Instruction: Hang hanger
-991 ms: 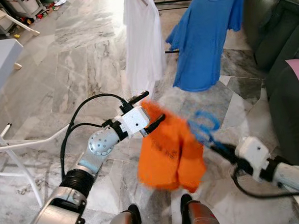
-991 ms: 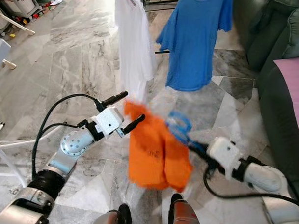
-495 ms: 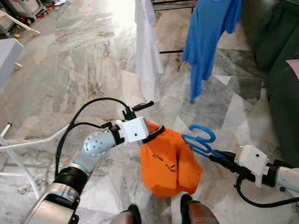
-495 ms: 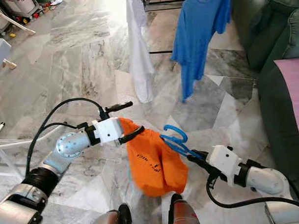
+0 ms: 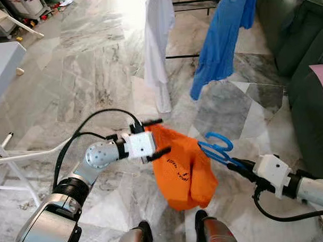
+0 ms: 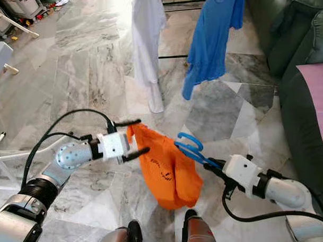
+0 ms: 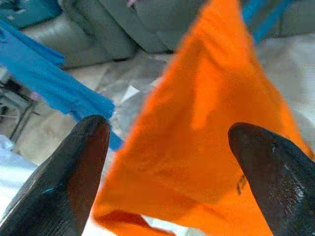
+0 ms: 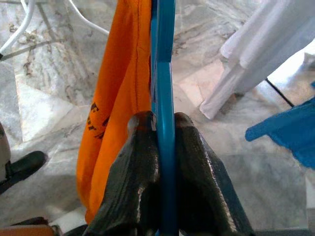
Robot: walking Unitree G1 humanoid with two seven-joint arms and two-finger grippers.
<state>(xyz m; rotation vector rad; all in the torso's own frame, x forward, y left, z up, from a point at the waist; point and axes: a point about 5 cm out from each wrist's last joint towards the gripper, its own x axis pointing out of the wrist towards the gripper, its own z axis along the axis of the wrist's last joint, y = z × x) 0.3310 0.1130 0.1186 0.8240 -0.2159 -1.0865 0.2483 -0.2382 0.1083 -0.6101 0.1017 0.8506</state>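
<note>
Blue hanger [image 8: 163,73] clamped in right hand [image 8: 163,129] (orange shirt [image 5: 181,165] draped).

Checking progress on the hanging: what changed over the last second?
The left gripper has stayed open beside the orange shirt, which now hangs stiller. The right gripper stays shut on the blue hanger. The white shirt and blue shirt remain hung ahead.

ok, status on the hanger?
Right tool shut on blue hanger. Left tool open at orange shirt. White shirt, blue shirt hang ahead.
</note>
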